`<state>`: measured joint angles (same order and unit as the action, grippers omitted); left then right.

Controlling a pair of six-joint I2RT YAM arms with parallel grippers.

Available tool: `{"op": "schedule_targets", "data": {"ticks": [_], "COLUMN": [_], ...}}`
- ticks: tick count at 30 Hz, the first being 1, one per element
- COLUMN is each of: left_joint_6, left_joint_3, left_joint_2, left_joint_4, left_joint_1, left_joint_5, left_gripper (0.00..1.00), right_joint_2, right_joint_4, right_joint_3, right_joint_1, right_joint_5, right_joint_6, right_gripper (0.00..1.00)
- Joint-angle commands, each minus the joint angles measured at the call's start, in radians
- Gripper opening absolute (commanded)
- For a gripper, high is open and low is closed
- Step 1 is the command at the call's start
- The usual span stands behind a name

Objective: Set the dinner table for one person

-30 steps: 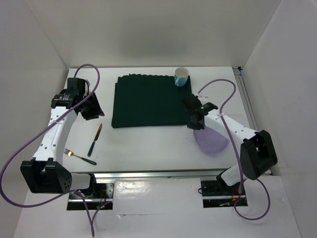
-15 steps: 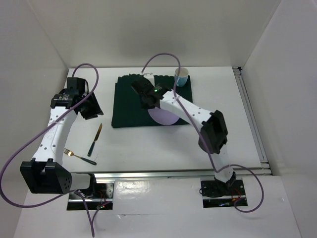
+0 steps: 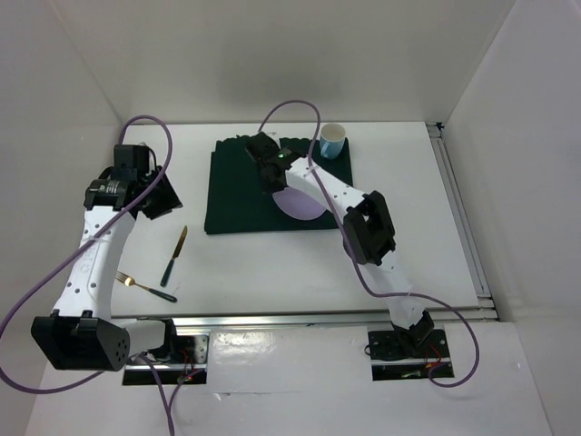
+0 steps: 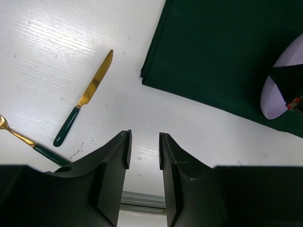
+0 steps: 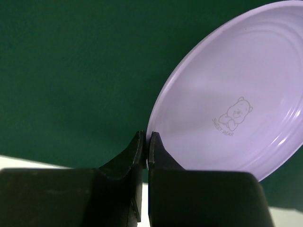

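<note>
Clamping the round lilac plastic plate (image 5: 227, 118), right gripper (image 5: 146, 140) has brought it over dark green cloth (image 5: 71, 71).

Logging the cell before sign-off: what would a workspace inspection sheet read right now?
Surface: white tabletop, dark green square cloth laid on it.
Job's things: lilac round plate over the cloth; blue cup upright at cloth's far right corner; gold knife and gold fork, green handles, on bare table left.
Clutter: nothing seen.
Grippers: left gripper open, empty; right gripper shut on plate rim.
Cables: purple cables loop above both arms.
Surroundings: white walls.
</note>
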<state>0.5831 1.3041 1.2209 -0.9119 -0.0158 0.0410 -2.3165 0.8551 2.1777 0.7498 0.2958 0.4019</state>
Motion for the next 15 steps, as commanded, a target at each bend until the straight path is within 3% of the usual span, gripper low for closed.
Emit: {"op": "schedule_targets", "data": {"ticks": [1, 15], "left_joint_6": [0.014, -0.006], "left_joint_3": [-0.006, -0.025], "left_joint_2": [-0.020, 0.045], "left_joint_4": [0.018, -0.005], "left_joint_1": [0.002, 0.002], "left_joint_5": [0.017, 0.042], "left_gripper": [0.46, 0.46], "right_joint_2": [-0.045, -0.219], "right_joint_4": [-0.037, -0.243], "right_joint_3": [0.143, 0.246], "right_joint_1": [-0.010, -0.020], "right_joint_5": [-0.049, -0.092], "right_joint_6": [-0.054, -0.103], "right_gripper": [0.00, 0.00]}}
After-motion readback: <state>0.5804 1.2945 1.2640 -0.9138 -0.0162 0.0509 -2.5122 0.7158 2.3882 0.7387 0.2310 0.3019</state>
